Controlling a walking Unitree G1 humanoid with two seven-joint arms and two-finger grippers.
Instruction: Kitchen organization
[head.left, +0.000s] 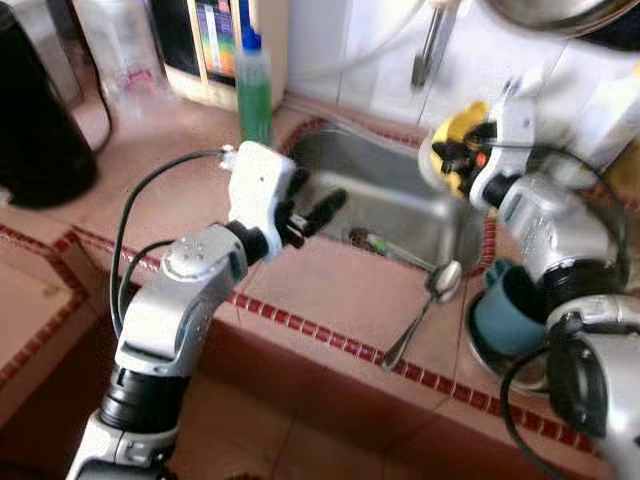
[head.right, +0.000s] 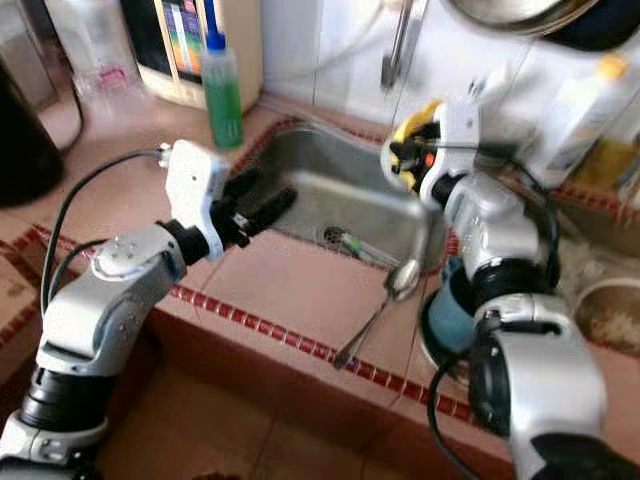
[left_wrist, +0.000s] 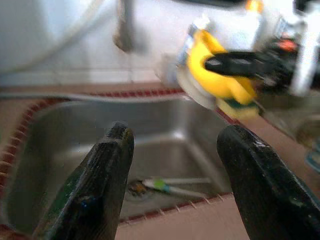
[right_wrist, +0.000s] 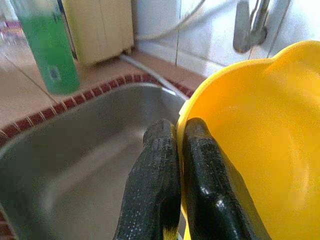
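A yellow plastic bowl (right_wrist: 260, 125) hangs tilted above the right end of the steel sink (head.left: 400, 195). My right gripper (right_wrist: 177, 132) is shut on its rim, one finger inside and one outside. The bowl (head.left: 452, 128) sits just below the faucet (head.left: 432, 45). My left gripper (head.left: 315, 205) stands open over the sink's front-left edge, nothing between its fingers (left_wrist: 107, 165), pointing toward the bowl (left_wrist: 215, 75). A green-and-white brush-like utensil (left_wrist: 167, 186) lies by the drain.
A metal spoon (head.left: 425, 305) lies across the tiled counter's front edge, right of the left gripper. A teal cup (head.left: 510, 310) sits in a metal bowl at the right. A green soap bottle (head.left: 254, 85) stands behind the sink's left corner, a black kettle (head.left: 35, 120) at far left.
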